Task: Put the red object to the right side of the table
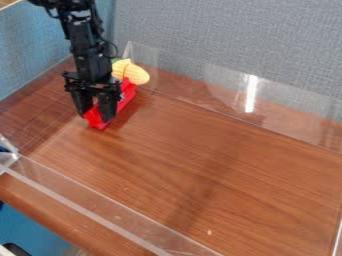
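Near the far left corner of the table [214,170], as the camera showed it, the red object [126,92] lay beneath and between the fingers of the gripper [96,112]. Its long axis ran diagonally across the view: the near end pointed down and slightly to the left, toward the front of the table, and the far end pointed up and to the right, toward the yellow-green toy [131,72]. The axis was steeper than it was wide in the view, closer to the upright direction of the picture than to the level one.

The gripper was clenched on the red object, with one finger on each side of the bar. The fingers pointed downward and covered the middle portion of the bar; red surface was exposed between the fingertips and at the far end, to the right of the gripper. Whether the underside of the bar touched the tabletop could not be determined.

The black arm [80,30] entered at the top edge of the view and extended down to the gripper in a nearly upright attitude. The yellow-green toy was located just beyond the far end of the bar, partly behind the arm assembly; contact between toy and bar could not be confirmed. A clear front wall [100,208] bounded the near side of the table, and a clear rear wall [201,82] bounded the far side.
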Robot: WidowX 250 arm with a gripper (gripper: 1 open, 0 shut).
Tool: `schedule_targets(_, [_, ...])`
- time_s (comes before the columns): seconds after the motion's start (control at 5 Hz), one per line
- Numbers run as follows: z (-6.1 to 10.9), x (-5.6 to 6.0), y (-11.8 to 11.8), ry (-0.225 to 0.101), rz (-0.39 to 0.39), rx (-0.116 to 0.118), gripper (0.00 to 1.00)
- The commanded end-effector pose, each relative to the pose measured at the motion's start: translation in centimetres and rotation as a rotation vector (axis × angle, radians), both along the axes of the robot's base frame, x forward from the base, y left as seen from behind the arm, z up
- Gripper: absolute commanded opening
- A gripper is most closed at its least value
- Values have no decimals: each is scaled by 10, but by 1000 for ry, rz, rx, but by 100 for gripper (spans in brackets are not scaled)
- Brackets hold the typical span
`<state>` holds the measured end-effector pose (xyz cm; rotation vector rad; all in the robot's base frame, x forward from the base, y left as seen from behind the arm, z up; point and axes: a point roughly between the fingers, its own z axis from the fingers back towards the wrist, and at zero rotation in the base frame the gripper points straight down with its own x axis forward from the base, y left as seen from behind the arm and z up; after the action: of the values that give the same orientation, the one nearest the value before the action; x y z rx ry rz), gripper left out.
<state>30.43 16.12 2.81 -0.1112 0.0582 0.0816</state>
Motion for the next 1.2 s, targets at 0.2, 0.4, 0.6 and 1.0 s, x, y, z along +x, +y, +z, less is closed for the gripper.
schedule_targets(0.2, [26,4,8,-59,32,26,0])
schedule_targets(0.4, [29,1,8,-63,45,25,0])
schedule_targets(0.6, [32,-2,8,-66,58,25,0])
schedule_targets(1.0, [37,-4,16,-75,133,25,0])
